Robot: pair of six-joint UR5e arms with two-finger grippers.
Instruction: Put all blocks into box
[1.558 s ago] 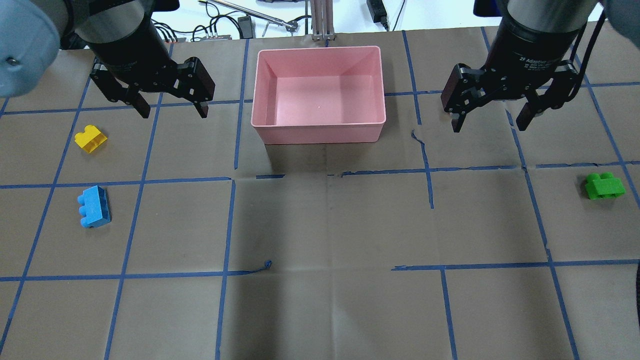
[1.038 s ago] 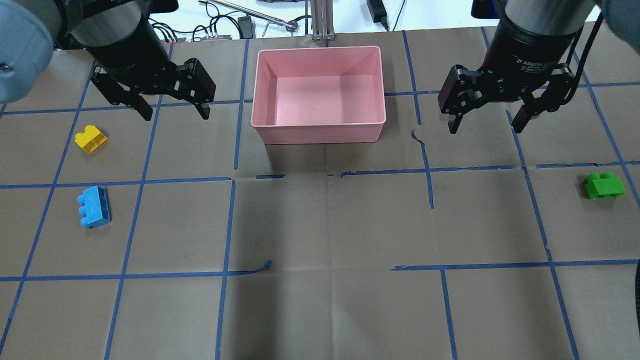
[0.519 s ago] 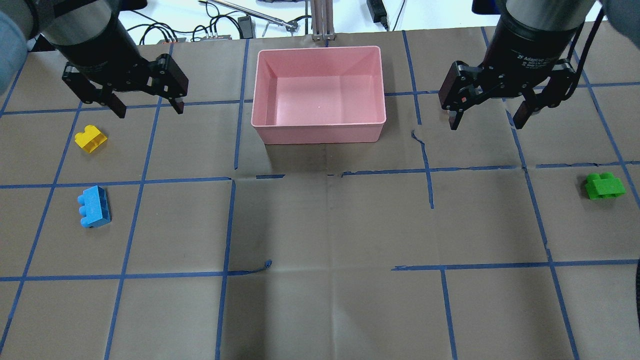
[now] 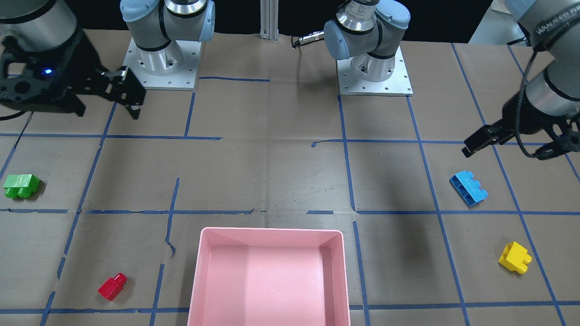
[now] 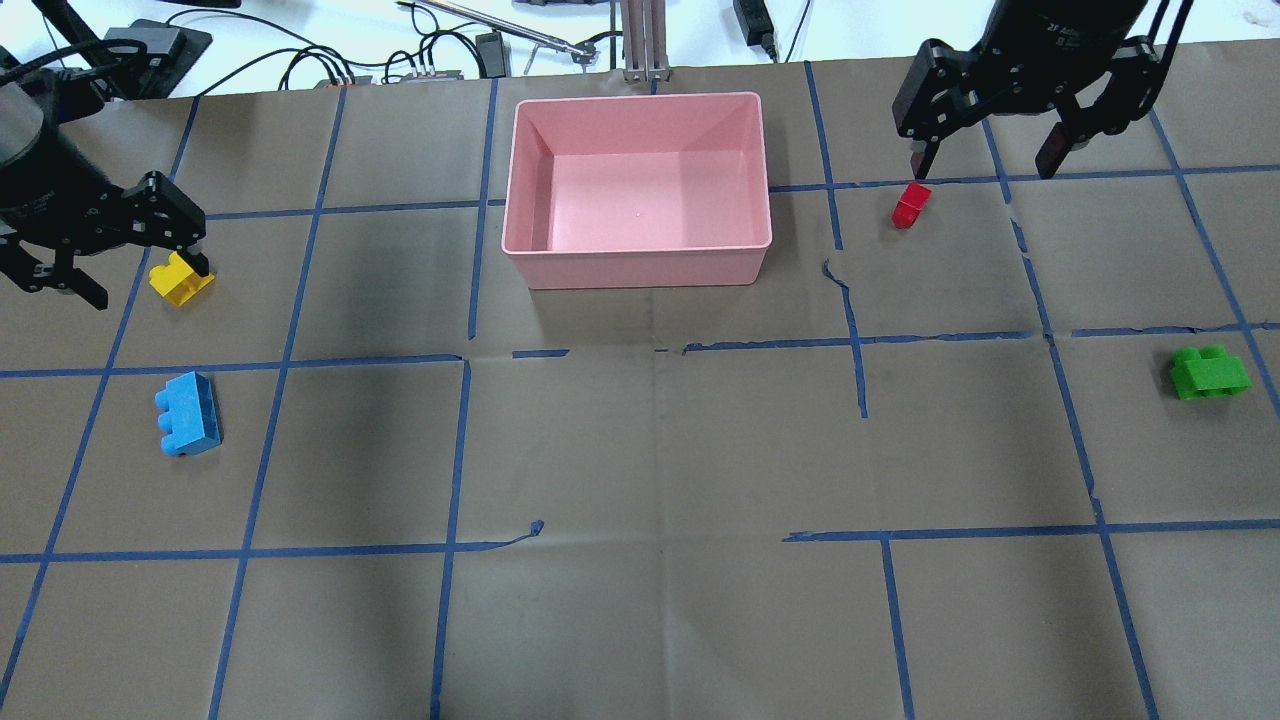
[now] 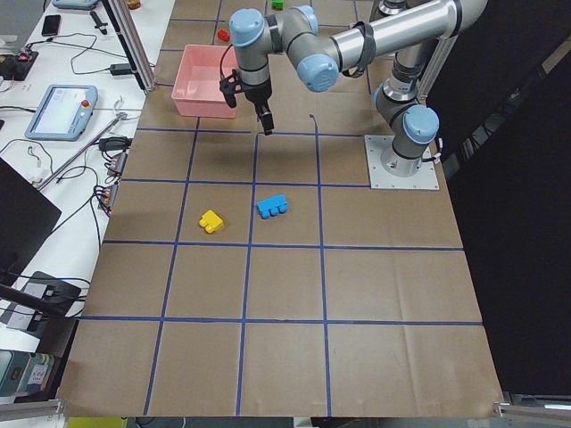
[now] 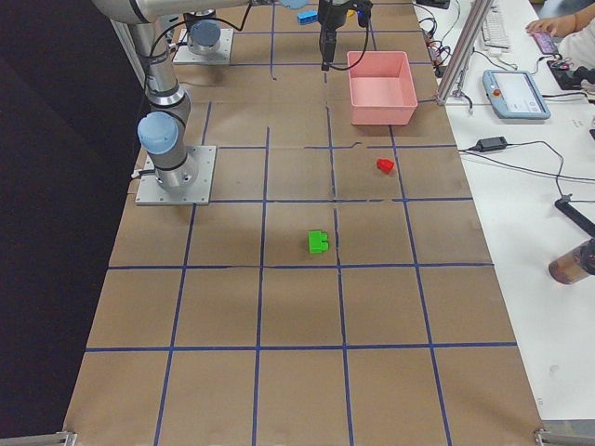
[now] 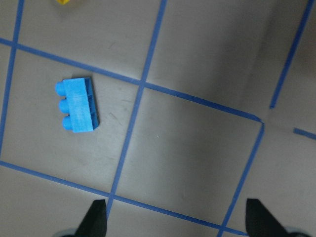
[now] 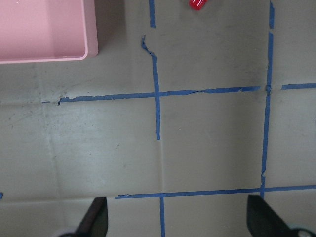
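The pink box point(image 5: 637, 255) stands at the far middle of the table and holds nothing. The yellow block point(image 5: 182, 279) and the blue block point(image 5: 188, 412) lie on the left. The red block point(image 5: 910, 205) lies right of the box and the green block point(image 5: 1210, 372) at the far right. My left gripper point(image 5: 147, 279) is open and empty, high above the table beside the yellow block. Its wrist view shows the blue block point(image 8: 77, 104) below. My right gripper point(image 5: 983, 162) is open and empty, high and just beyond the red block point(image 9: 197, 4).
Brown paper with blue tape lines covers the table point(image 5: 660, 450). Cables and a metal post point(image 5: 640, 40) lie beyond the far edge. The two arm bases point(image 4: 374, 68) stand at the robot's side of the table.
My left gripper has swung left and nearer, to beside the yellow block. My right gripper has moved farther away, uncovering the red block. Both have stayed open. No block has moved.
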